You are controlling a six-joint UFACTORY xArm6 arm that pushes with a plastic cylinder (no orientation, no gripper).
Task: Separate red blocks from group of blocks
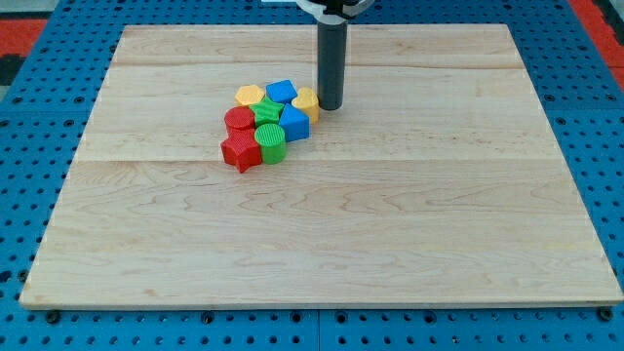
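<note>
A tight cluster of blocks lies left of the board's middle. A red star block (pixel 241 153) is at its bottom left, with a red round block (pixel 238 121) just above it. A green round block (pixel 272 141) sits right of the red star and a green star block (pixel 266 112) above that. A blue block (pixel 293 124) and another blue block (pixel 281 93) lie on the right side. A yellow hexagon block (pixel 250 96) is at the top left and a yellow block (pixel 305 101) at the right. My tip (pixel 331 105) touches the right side of that yellow block.
The wooden board (pixel 390 224) lies on a blue perforated table (pixel 19 136). A red area shows at the view's top corners.
</note>
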